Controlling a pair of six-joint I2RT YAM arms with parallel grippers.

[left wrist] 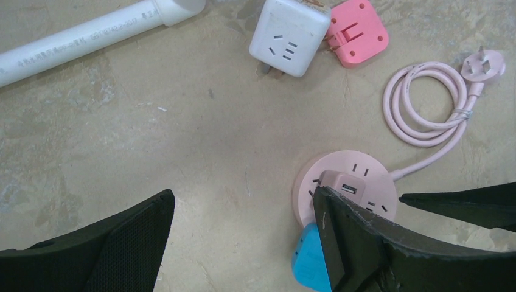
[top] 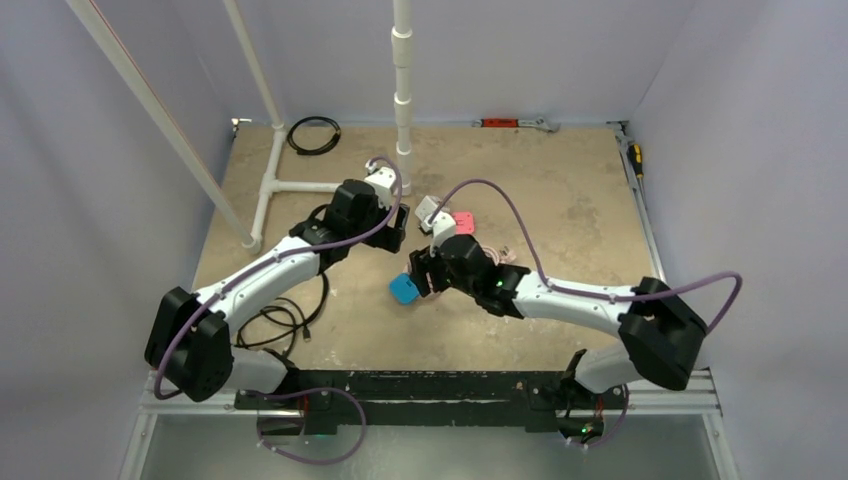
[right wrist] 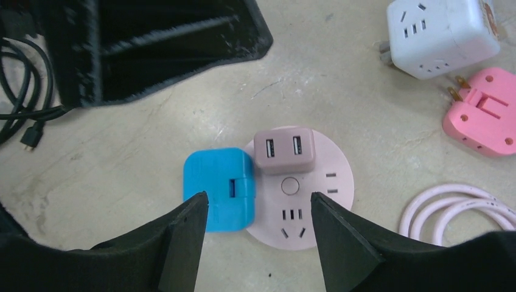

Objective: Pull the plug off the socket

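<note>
Beige stained worktop (top: 560,200), pale walls (top: 500,50) around. Approx. at its middle the right gripper (right wrist: 257,196) hangs over the flat round pale-pink socket (right wrist: 322,201), jaws spread, grasping nothing. Dusty-pink block plug w/ two USB ports (right wrist: 284,151) sits on the socket; blue square plug (right wrist: 216,182) touches its rim toward the left edge. Just beyond, the left gripper (left wrist: 240,191) is also spread and empty. Toward far edge: coiled pink cord (left wrist: 391,103), white cube adapter (left wrist: 289,33).

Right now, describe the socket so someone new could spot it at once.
Start at the white upright pipe at the tan table's far side and come forward. Below the right pincer lies a flat round pale-pink disc with slots on its face. Unlike the white cube adapter and bright-pink square adapter nearby, it is round and trails a coiled pink cord.
</note>
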